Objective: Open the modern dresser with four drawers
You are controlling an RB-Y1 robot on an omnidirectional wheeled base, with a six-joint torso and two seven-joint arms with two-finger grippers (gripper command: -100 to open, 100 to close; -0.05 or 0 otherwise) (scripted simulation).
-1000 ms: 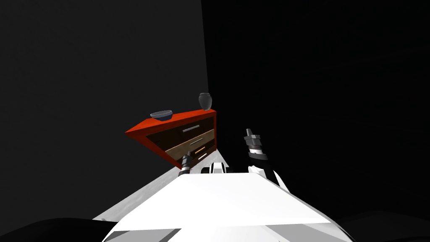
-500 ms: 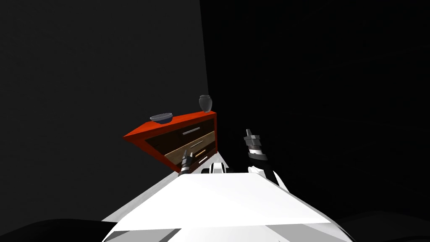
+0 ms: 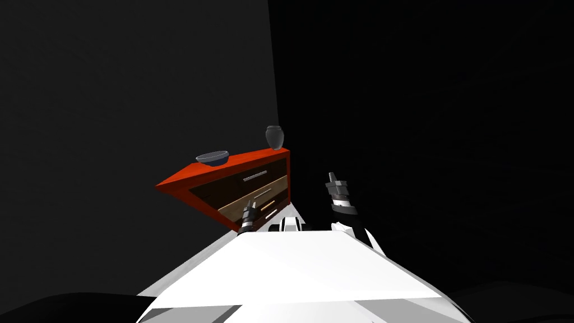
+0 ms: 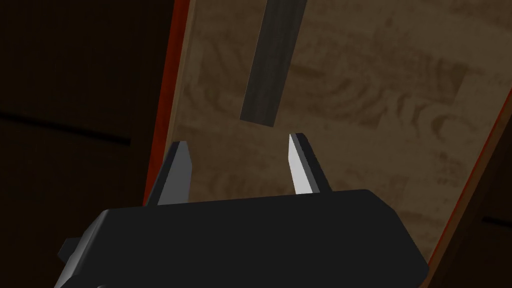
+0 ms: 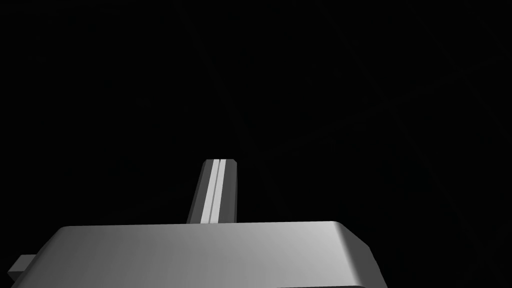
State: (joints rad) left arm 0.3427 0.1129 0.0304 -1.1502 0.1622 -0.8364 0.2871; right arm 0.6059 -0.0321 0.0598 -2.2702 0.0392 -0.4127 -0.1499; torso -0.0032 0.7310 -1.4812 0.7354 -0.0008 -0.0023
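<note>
The dresser sits at about 11 o'clock from us. It is red outside, with four drawers down its front. A bowl and a vase stand on top. The drawers all look shut, so we think the job is only starting.

Our left gripper is the near one. It is right in front of the light wood drawer, the second from the top. Its two fingers stand wide apart and hold nothing.

The dark bar handle lies at about 12 to 1 o'clock from the jaws. Its near end is just past the fingertips and does not touch them. The bar is long and thin. Its long way runs across the line from one finger to the other. So we think the fingers could pinch its two long sides once the hand moves on toward the bar's middle.

Our right gripper is at about 1 o'clock from us, well apart from the dresser. Its fingers are pressed together with nothing between them.
</note>
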